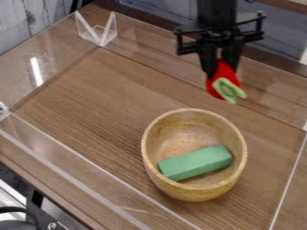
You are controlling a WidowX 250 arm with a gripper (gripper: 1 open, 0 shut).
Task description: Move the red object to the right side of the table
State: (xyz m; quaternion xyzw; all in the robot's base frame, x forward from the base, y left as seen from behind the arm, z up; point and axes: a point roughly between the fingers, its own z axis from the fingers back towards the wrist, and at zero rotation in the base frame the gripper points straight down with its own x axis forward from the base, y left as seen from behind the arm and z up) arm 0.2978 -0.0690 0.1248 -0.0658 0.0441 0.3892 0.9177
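Red toy fruit, in transit

One red object (223,79), leafy end down, held aloft in the closed hand (220,70), beyond the bowl (149,148), over the tabletop's (90,108) right part. Grasp and lift: done. Crossing: apparently near complete. Outstanding: lowering, release.

Robot arm, lower section only in view: dark, near-black housing (218,20), blocky and angular in outline. Tool (224,70): black, with slim dark fingers. Small pale and grey patches on the dark bodywork, too blurred to read as markings or screws. Narrow dark projections at either side of the lower housing. Finer surface detail: indistinct.
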